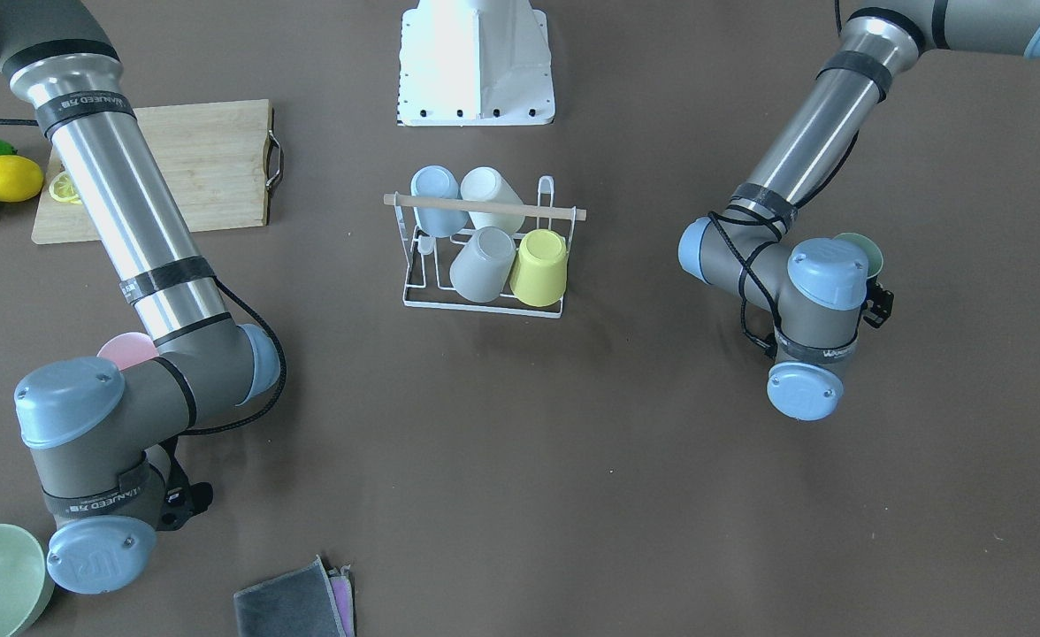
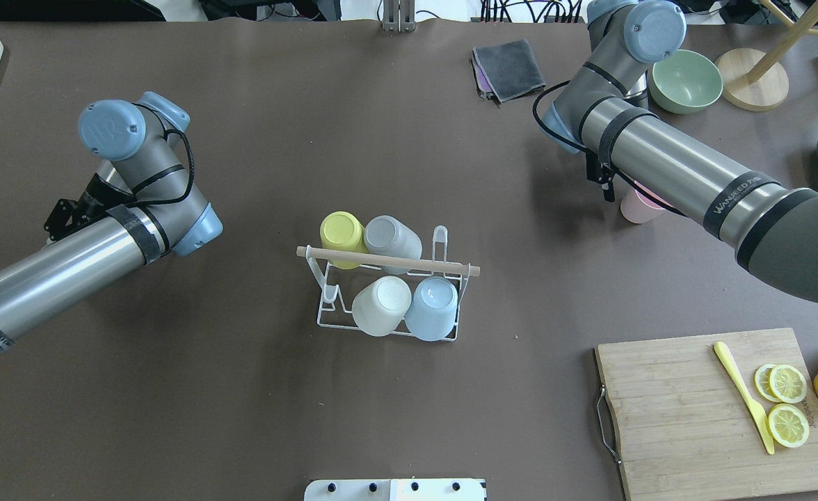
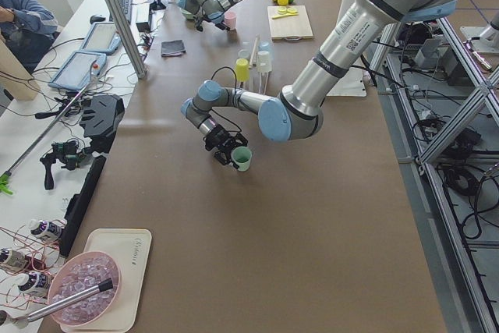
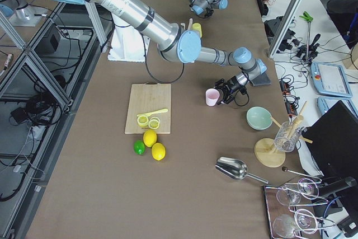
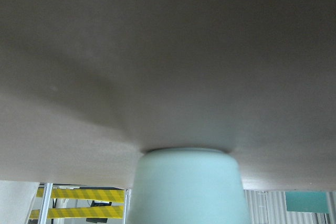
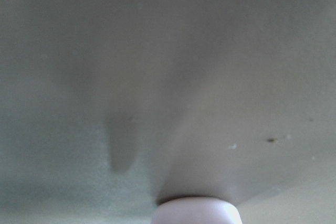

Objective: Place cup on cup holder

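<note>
matte brown table (image 2: 242, 390), white wire cup holder (image 2: 464, 270), left hand (image 3: 232, 154) by mint cup (image 3: 242, 160), right hand (image 4: 226, 93) by pink cup (image 4: 212, 97), grips unclear

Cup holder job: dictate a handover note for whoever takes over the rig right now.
Left gripper: at the green cup, which stands on the table; I cannot tell whether it is shut.
Right gripper: at the pink cup, also on the table; its grip is equally unclear.
Cup holder: mid-table, carrying the yellow cup, grey cup, white cup and blue cup, all upside down.
Done: four cups racked.
Left: the green and pink cups; two spots on the holder look free.
</note>
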